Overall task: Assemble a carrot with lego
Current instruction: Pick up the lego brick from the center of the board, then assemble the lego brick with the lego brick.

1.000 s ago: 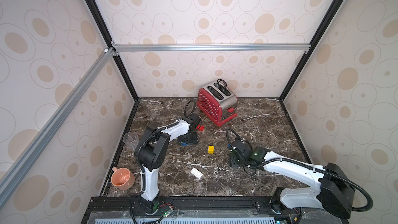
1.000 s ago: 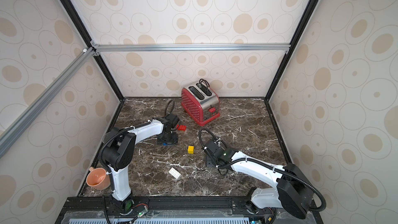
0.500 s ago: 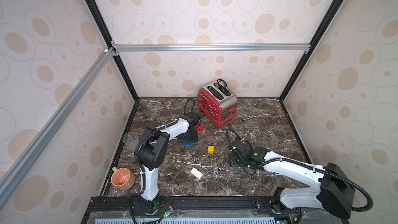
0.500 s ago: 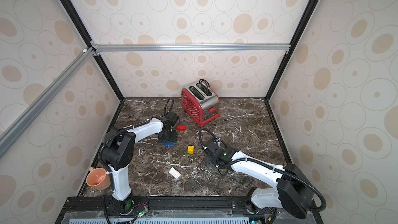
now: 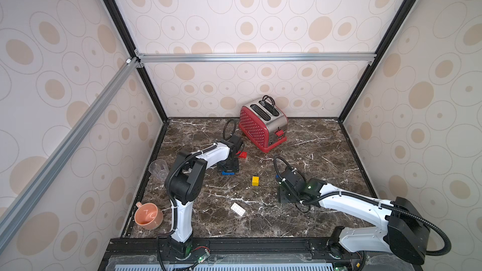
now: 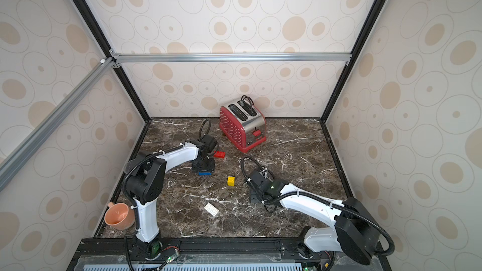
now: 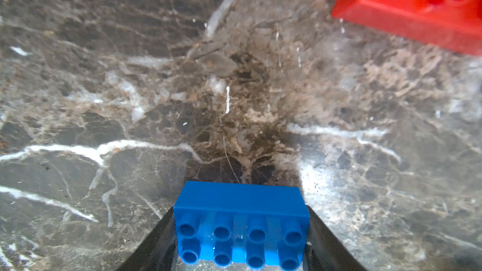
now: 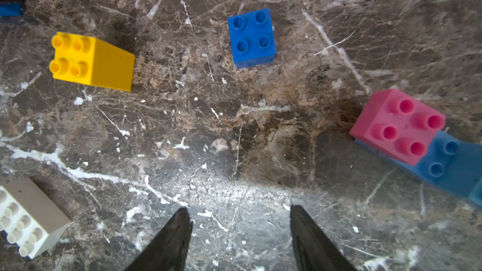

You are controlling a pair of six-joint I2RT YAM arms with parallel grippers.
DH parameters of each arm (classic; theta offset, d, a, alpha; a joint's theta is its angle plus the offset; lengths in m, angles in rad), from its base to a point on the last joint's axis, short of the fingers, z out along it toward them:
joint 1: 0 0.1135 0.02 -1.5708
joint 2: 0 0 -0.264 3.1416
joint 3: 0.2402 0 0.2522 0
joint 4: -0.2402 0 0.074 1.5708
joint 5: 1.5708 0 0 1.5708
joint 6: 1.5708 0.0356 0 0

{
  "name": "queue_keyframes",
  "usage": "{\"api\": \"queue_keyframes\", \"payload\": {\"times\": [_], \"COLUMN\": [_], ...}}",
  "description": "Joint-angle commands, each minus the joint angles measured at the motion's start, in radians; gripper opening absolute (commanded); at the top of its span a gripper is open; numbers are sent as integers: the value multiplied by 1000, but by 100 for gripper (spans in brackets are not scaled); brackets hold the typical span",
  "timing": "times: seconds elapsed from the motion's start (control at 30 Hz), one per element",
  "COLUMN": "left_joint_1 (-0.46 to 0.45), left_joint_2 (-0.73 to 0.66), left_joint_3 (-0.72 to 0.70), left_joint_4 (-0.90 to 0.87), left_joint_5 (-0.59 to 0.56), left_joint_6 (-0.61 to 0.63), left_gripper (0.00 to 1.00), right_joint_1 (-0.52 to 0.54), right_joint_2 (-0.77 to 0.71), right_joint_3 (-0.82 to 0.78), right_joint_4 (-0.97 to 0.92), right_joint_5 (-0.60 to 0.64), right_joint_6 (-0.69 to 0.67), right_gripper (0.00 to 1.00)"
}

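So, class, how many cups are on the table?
2: a clear cup at the left edge of the table; an orange mug nearer the front left corner. None seems hidden.

The left gripper has its two dark jaws set against the short ends of a blue brick, whose eight studs, in two rows of four, face the camera. Beyond it lies the brown, white-veined marble bench. A red brick rests well apart, round hollows showing, partly cut off at the frame edge
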Motion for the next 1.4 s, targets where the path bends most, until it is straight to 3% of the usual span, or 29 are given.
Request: {"api": "queue_keyframes", "payload": {"times": [0.0,0.13,0.4,0.73,1.0,1.37], "left_joint_1": [6,-30,-185,-305,-327,-350], "left_joint_2": [-32,-93,-189,-124,-78,3], "left_joint_3": [9,2,23,123,175,242], "left_joint_4": [-32,-64,-112,-145,-174,-216], "left_joint_5": [-22,-16,18,80,85,103], "left_joint_6": [-12,-45,-186,-241,-241,-198], "left_gripper": [57,56,55,55,54,53], "right_joint_1": [3,2,-15,-124,-173,-202], "right_joint_2": [-14,-13,-5,-114,-247,-268], "right_joint_3": [-14,-14,-40,-168,-277,-310], "right_joint_4": [-14,-9,43,192,270,288], "right_joint_5": [13,11,-23,-178,-274,-314], "right_joint_6": [18,18,27,36,39,27], "right_gripper": [64,64,64,65,74,81]}}
